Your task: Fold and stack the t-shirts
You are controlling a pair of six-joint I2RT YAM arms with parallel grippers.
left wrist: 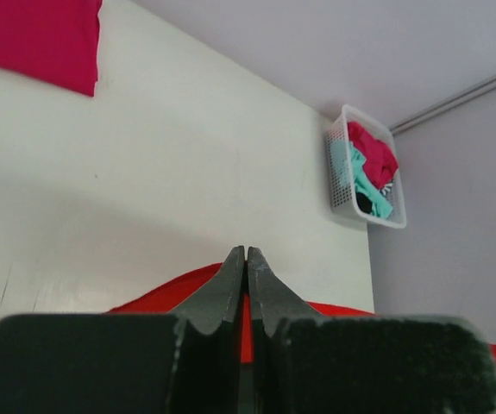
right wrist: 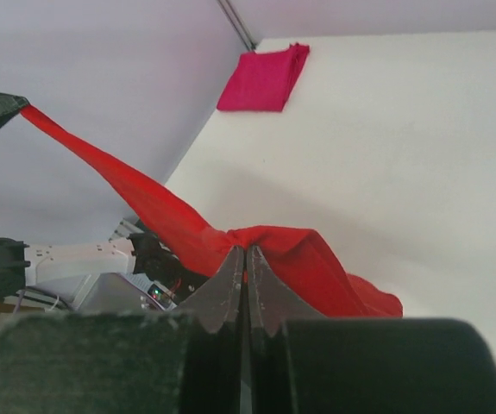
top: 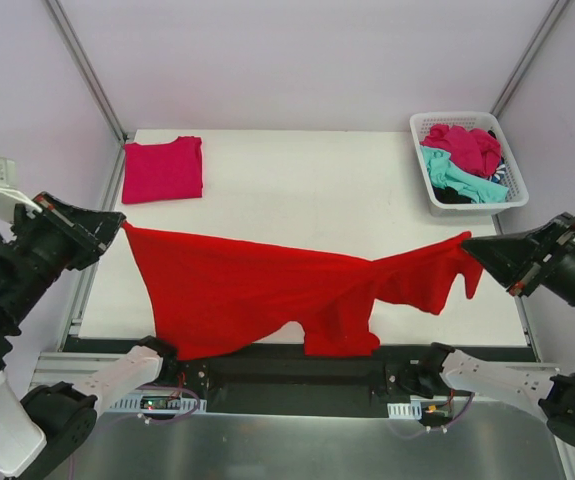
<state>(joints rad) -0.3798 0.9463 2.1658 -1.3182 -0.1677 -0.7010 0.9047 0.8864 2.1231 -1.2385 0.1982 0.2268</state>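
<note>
Red everywhere in this one: a single red shirt point(top: 257, 285) hangs stretched over the table point(top: 307, 190) between two grippers. The left gripper point(top: 119, 222) is clamped on one corner and the right gripper point(top: 467, 247) is pinched tight on the other end. One pink shirt point(top: 163, 168) sits folded at the far left corner. One basket point(top: 454, 117) at far right holds a jumble: a magenta shirt point(top: 464, 145), a teal shirt point(top: 452, 180) and something dark. Can't count those exactly.
</note>
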